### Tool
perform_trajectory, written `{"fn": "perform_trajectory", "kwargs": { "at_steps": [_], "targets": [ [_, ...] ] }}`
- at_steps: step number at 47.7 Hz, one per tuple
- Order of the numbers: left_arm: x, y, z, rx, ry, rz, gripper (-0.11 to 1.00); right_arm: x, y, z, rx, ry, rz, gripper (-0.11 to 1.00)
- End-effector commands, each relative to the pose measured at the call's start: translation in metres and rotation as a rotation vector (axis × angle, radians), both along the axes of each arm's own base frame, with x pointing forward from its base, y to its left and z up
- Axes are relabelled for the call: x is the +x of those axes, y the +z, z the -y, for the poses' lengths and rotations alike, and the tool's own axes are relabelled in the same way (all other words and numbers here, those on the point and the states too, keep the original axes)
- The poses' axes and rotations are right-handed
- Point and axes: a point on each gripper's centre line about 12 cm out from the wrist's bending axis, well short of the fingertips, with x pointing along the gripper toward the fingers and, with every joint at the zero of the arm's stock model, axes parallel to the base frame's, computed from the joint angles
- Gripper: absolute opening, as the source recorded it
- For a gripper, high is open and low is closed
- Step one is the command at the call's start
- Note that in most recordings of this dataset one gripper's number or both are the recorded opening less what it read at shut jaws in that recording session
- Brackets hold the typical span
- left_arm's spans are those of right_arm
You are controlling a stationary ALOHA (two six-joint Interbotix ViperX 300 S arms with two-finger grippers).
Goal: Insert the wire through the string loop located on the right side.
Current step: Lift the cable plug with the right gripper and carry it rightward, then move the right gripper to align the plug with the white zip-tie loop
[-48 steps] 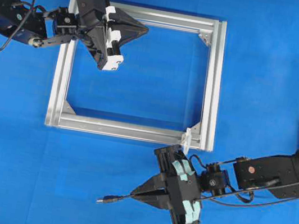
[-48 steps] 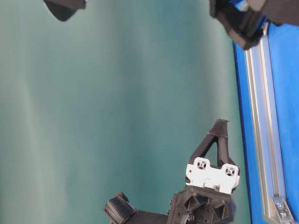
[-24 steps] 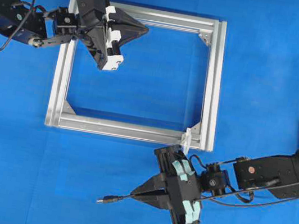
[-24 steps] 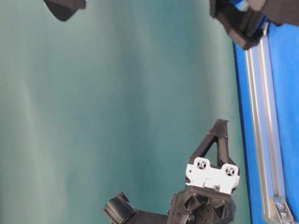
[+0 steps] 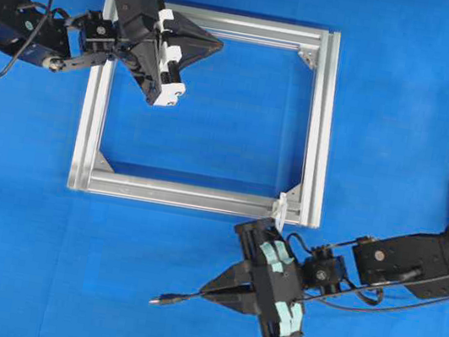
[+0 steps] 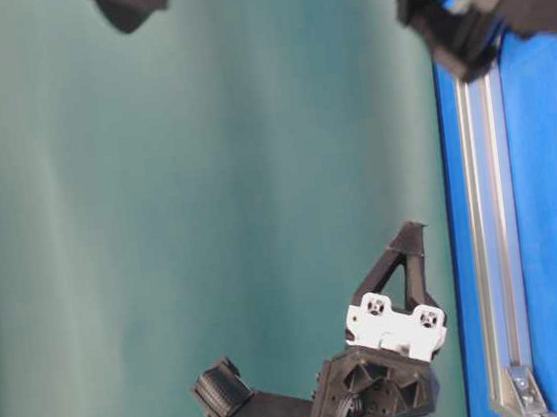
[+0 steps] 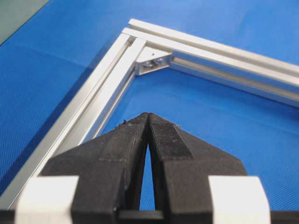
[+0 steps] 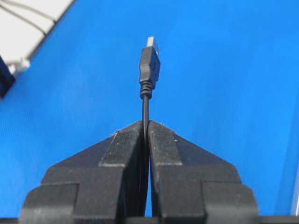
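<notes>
Right gripper (image 5: 207, 290) pinches the wire (image 8: 145, 107) just behind its plug (image 5: 159, 300), leaving a free tip for threading, below the frame (image 5: 321, 124) and pointing away from the loop (image 5: 281, 208); left gripper (image 5: 218, 45) shut, empty, over the frame's far side.
</notes>
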Motion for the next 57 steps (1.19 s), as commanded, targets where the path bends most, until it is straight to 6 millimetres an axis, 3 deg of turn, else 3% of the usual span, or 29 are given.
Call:
{"fn": "perform_trajectory", "kwargs": {
  "at_steps": [1, 10, 36, 45, 57],
  "targets": [
    [0.001, 0.015, 0.0, 0.014, -0.002, 0.041, 0.0, -0.006, 0.018, -0.004, 0.021, 0.012, 0.041, -0.02],
    [0.0, 0.014, 0.0, 0.013, -0.002, 0.039, 0.0, -0.038, 0.018, -0.005, 0.025, 0.035, 0.019, -0.02],
    [0.0, 0.015, 0.0, 0.014, -0.002, 0.041, 0.0, -0.145, 0.004, 0.043, 0.035, 0.008, -0.053, -0.02],
    [0.0, 0.014, 0.001, 0.014, -0.005, 0.041, 0.0, -0.169, 0.004, 0.055, 0.042, 0.009, -0.041, -0.02],
    [0.002, 0.014, 0.007, 0.014, -0.02, 0.042, 0.0, -0.182, 0.001, 0.062, 0.043, 0.009, -0.035, -0.02]
  ]
}}
